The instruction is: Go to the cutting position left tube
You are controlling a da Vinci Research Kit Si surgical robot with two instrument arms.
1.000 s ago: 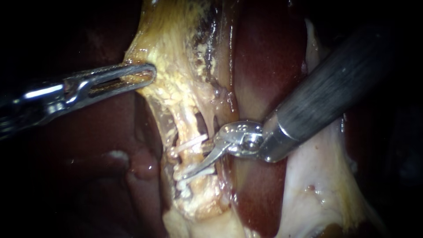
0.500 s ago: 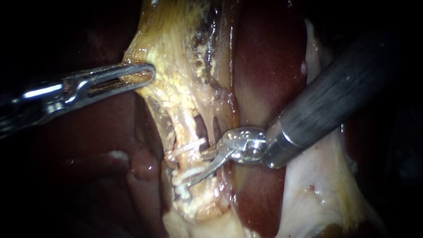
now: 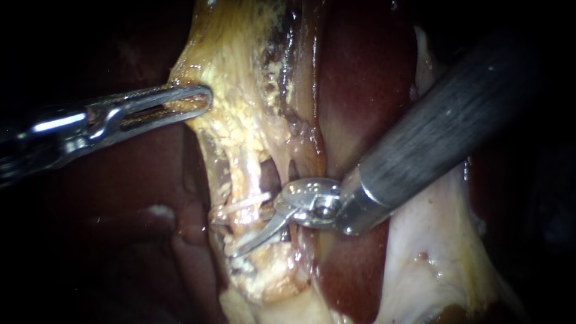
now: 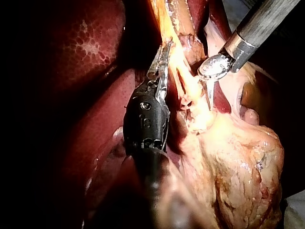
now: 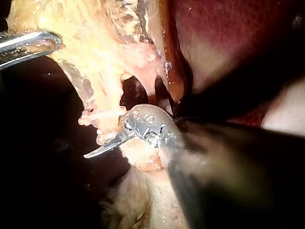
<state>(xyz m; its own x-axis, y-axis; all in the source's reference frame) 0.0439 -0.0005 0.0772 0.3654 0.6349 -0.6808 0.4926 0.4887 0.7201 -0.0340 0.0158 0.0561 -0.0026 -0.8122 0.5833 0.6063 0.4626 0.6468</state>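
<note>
The liver (image 3: 360,78) is dark maroon, faintly honeycombed with pale spots in the left wrist view. The tissue (image 3: 240,114) round the tube (image 3: 242,177) is yellow-cream, and the clips (image 3: 251,201) look white. The right instrument (image 3: 258,234) has a charcoal shaft and a silver tip. The left instrument (image 3: 201,99) is silver.

The endoscope faces the tissue (image 3: 240,120) at close range, the left instrument (image 3: 201,99) entering from its left and the right instrument (image 3: 258,228) from its upper right. The left wrist camera looks along its own shaft from a little farther back; the right wrist camera sits close in. All three views share the clipped tube (image 3: 247,174) and both tips.
</note>
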